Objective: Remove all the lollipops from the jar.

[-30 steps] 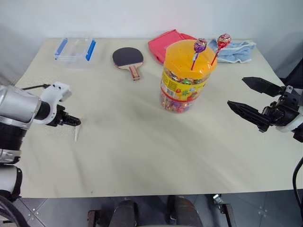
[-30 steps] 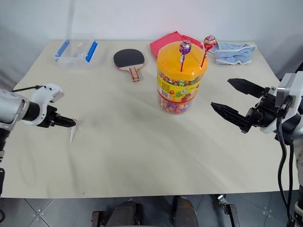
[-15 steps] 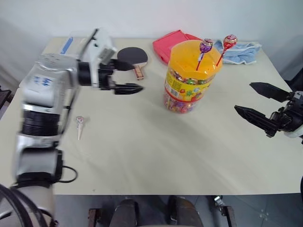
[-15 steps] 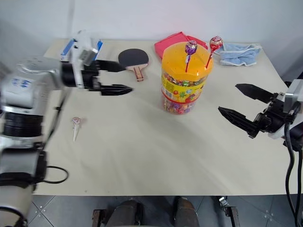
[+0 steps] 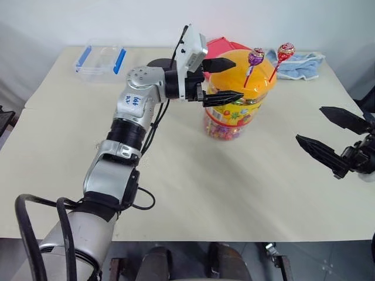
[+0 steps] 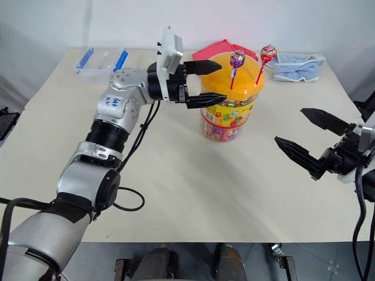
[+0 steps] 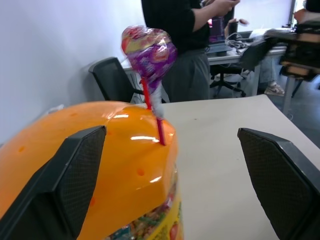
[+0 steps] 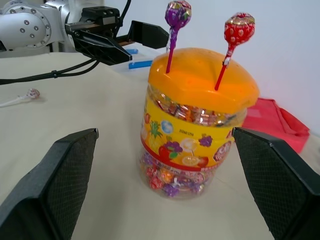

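Two lollipops [image 5: 256, 57] stand in the jar [image 5: 234, 93] lid near the table's [image 5: 176, 175] far edge; one [image 8: 31, 93] lies out. My left claw [image 5: 221, 81] gapes beside the lid to reach the purple one; my right claw [image 5: 331, 136] waits open.

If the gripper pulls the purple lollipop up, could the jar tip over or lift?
Probably not: the jar looks wide and full of candies. The purple lollipop stands on a thin stick in a lid hole, so it may bend or catch slightly.
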Controlling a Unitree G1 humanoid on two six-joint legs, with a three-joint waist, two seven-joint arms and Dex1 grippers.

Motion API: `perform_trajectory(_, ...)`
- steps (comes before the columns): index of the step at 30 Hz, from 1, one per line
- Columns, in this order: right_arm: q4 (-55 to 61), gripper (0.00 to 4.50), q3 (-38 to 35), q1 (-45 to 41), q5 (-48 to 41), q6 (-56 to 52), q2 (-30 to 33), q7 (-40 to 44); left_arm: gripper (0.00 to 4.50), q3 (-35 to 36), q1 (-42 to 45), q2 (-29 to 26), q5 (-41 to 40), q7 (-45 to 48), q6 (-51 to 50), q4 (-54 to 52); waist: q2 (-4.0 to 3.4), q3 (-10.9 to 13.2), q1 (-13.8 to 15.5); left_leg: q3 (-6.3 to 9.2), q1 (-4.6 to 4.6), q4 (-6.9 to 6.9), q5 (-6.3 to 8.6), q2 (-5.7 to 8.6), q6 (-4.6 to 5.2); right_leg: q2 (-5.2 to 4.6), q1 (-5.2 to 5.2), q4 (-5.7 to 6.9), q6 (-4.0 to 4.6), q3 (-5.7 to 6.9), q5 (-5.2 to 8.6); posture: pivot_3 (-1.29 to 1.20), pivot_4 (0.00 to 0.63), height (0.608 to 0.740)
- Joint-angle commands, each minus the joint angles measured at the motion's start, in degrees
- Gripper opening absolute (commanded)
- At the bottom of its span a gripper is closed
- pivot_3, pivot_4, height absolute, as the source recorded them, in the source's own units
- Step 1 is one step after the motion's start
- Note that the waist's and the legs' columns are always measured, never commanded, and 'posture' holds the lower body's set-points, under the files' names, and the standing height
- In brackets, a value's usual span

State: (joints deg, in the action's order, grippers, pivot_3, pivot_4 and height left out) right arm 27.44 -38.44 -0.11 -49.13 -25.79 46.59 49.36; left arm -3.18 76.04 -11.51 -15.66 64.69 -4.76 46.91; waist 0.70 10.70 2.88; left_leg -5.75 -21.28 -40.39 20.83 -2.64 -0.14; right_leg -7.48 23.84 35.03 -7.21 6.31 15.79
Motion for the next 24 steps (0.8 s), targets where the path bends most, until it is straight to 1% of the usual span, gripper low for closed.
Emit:
perform_trajectory(1,3.28,4.5,-3.35,1.3,-1.69,0.66,-0.52,-1.55,4.47,1.0,4.11,1.8,0.26,1.04,2.64,3.3,0.0,0.0,0.0,0.0,0.0,0.0,0.0,0.0,0.0,0.0,0.0,0.0,0.0,0.0,0.0,0.0,0.15,0.74)
perform_trajectory(5,4.4,4.5,-4.1,2.57,-2.16,0.76,-0.76,-2.59,4.47,1.47,6.99,3.93,1.15,0.86,5.75,8.44,0.0,0.0,0.03,0.0,0.0,0.0,0.01,0.0,0.02,0.0,-0.01,-0.02,-0.01,0.0,0.0,0.0,0.15,0.74)
perform_trajectory(6,4.58,4.5,-4.24,2.83,-2.24,0.78,-0.78,-2.78,4.29,1.61,7.7,4.42,1.38,0.53,6.49,9.65,0.0,0.0,0.08,0.0,0.0,0.0,0.01,0.0,0.02,0.0,-0.01,-0.02,-0.01,0.0,0.0,0.0,0.15,0.74)
perform_trajectory(9,5.18,4.5,-4.63,3.6,-2.53,0.97,-0.86,-3.33,3.59,1.54,9.41,5.29,2.46,0.4,6.49,12.67,0.0,0.0,0.03,0.0,0.0,0.01,0.02,0.0,0.04,0.0,-0.01,-0.05,-0.01,0.0,0.0,0.0,0.15,0.74)
perform_trajectory(20,5.56,4.5,-4.71,4.37,-3.0,1.54,-0.66,-4.24,0.21,4.52,12.77,6.08,2.63,-1.22,7.35,15.38,0.0,0.0,0.03,0.0,0.01,0.05,0.04,0.0,0.06,0.0,-0.01,-0.06,-0.01,0.0,0.0,0.0,0.15,0.74)
perform_trajectory(21,5.38,4.5,-4.62,4.24,-3.03,1.6,-0.55,-4.2,0.02,4.9,13.14,6.07,2.45,-1.41,7.38,15.46,0.01,0.0,0.03,0.0,0.0,0.05,0.04,0.0,0.07,0.0,-0.01,-0.07,-0.01,0.0,0.0,0.0,0.15,0.74)
perform_trajectory(24,4.46,4.5,-4.35,3.23,-3.58,1.46,0.36,-3.3,0.02,7.31,16.11,5.73,0.74,-2.67,6.21,14.71,0.03,0.02,0.04,0.0,-0.03,0.06,0.04,0.01,0.07,0.0,0.0,-0.1,-0.01,0.0,0.0,0.0,0.15,0.74)
